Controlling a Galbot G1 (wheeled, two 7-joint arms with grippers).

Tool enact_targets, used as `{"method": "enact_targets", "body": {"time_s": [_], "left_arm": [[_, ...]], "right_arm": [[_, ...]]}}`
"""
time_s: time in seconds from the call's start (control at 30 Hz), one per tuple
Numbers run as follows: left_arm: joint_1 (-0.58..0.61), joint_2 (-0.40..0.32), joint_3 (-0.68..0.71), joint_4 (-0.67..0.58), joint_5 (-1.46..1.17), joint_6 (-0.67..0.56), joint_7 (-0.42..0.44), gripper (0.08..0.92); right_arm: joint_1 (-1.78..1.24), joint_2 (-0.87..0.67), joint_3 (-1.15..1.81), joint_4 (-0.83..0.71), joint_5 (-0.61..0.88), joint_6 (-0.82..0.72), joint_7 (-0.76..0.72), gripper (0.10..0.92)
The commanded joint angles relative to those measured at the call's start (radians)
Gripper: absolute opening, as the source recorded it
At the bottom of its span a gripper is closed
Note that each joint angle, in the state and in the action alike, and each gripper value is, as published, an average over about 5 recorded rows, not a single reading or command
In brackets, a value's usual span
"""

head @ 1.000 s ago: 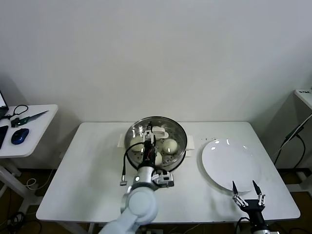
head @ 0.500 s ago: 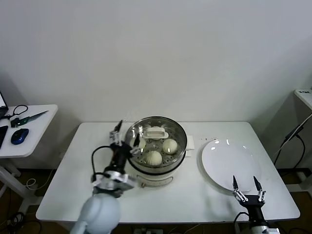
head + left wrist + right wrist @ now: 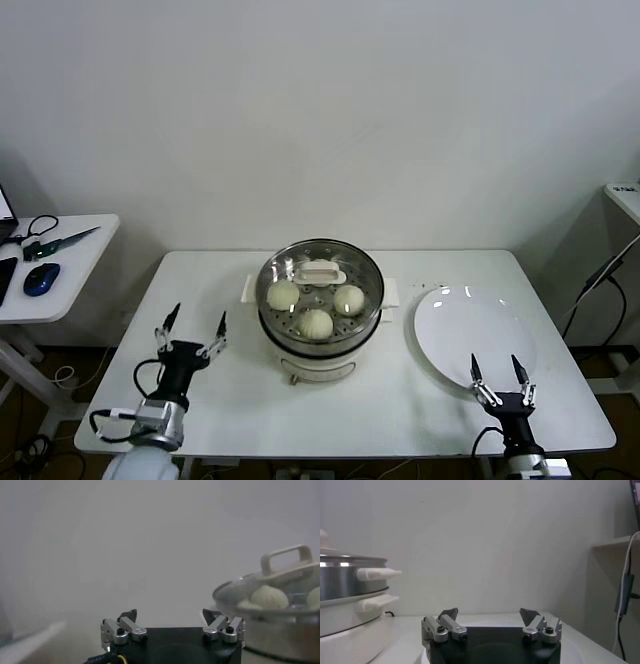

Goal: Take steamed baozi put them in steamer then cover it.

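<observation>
The steamer [image 3: 320,345], a shiny steel basket on a white cooker base, stands mid-table. The cover [image 3: 345,262], clear glass with a white handle [image 3: 319,272], lies on top of it. Three cream-white baozi [image 3: 315,323] show through the glass. My left gripper [image 3: 199,312] hovers open and empty over the table, left of the steamer and well apart from it. In the left wrist view the gripper [image 3: 169,615] is open, with the steamer [image 3: 280,635] and a baozi [image 3: 270,596] off to one side. My right gripper [image 3: 494,360] stands open and empty at the white plate's near edge; the right wrist view shows that gripper [image 3: 489,614] open too.
A flat white plate [image 3: 470,335] lies right of the steamer with nothing on it. A side table [image 3: 55,265] at the far left carries a mouse and cables. A white shelf edge [image 3: 625,195] and hanging cable are at the far right.
My left gripper has let go of the cover's handle and drawn back down-left to the table's front left. The cover stays on the steamer. The right gripper has barely moved.
</observation>
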Motion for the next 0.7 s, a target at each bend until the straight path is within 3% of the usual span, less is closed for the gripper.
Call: {"method": "enact_targets", "body": {"time_s": [0.03, 0.3, 0.7], "left_arm": [[0.102, 0.003, -0.096, 0.123, -0.267, -0.184, -0.024, 0.823], [0.078, -0.026, -0.033, 0.244, -0.224, -0.235, 0.002, 0.823], [0.083, -0.03, -0.022, 0.242, -0.221, -0.249, 0.014, 0.823]], "right_arm": [[0.02, -0.011, -0.014, -0.012, 0.04, -0.012, -0.013, 0.823], [0.02, -0.012, -0.015, -0.012, 0.041, -0.014, -0.012, 0.823], [0.018, -0.013, -0.014, -0.009, 0.043, -0.015, -0.012, 0.823]]}}
